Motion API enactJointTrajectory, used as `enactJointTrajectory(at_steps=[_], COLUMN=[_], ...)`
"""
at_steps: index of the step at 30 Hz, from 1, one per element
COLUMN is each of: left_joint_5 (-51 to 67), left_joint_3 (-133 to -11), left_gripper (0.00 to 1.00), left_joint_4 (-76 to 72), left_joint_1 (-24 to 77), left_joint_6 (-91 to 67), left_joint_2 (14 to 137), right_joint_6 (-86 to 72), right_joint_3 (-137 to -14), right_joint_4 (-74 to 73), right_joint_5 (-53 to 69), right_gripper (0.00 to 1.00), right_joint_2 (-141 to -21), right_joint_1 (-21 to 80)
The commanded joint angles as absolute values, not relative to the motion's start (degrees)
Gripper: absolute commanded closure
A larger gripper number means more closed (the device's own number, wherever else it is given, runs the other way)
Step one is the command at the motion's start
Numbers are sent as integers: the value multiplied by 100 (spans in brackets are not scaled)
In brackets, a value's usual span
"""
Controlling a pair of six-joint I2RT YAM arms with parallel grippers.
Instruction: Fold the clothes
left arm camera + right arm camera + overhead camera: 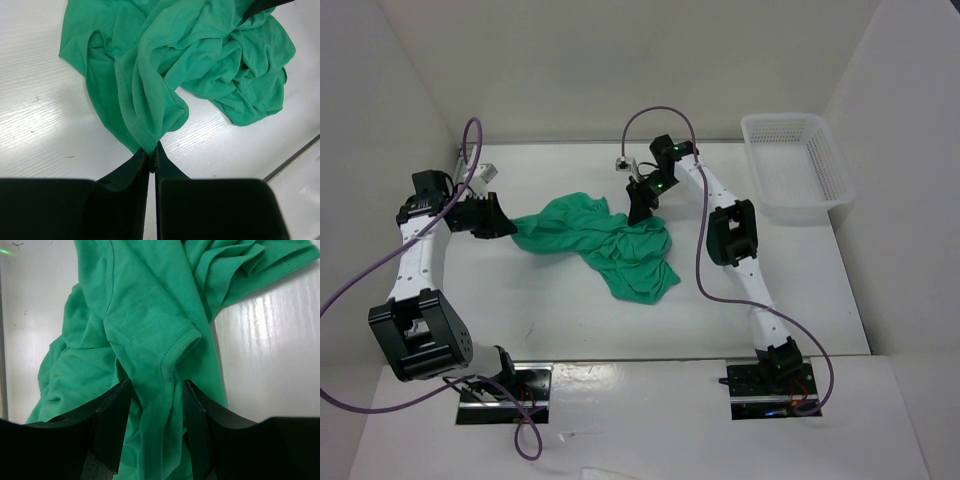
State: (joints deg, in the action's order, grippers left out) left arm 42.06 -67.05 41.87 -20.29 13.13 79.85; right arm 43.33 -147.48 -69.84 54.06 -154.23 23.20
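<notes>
Your left gripper (152,153) pinches the crumpled green T-shirt (610,245) at frame centre by its hem; your right gripper (156,390) stands open astride a sleeve.

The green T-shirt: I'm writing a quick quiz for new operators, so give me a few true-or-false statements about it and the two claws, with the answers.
1. The left claw is shut on a hemmed edge of the T-shirt. True.
2. The T-shirt is already folded flat. False: it lies crumpled in a loose heap on the table.
3. The right claw stands open, with a sleeve of the T-shirt between its fingers. True.
4. The T-shirt lies inside the white basket. False: it is on the table, apart from the basket, which stands at the far right.
</notes>
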Motion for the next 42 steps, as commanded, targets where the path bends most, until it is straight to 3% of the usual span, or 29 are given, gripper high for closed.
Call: enactJointTrajectory(at_steps=[1,42], left_joint_5=[4219,4219], left_joint_3=[-6653,-6653], left_gripper=[88,88], left_joint_4=[4069,4017], left_joint_1=[-1925,-1925], left_joint_6=[1283,1283], left_joint_2=[8016,8016], right_joint_6=[4465,4192], right_joint_3=[-15152,-15425], right_joint_4=[-7444,-7444], right_joint_5=[5739,6012], right_gripper=[46,46], right_joint_2=[-15425,-15698], right_joint_1=[2276,2276])
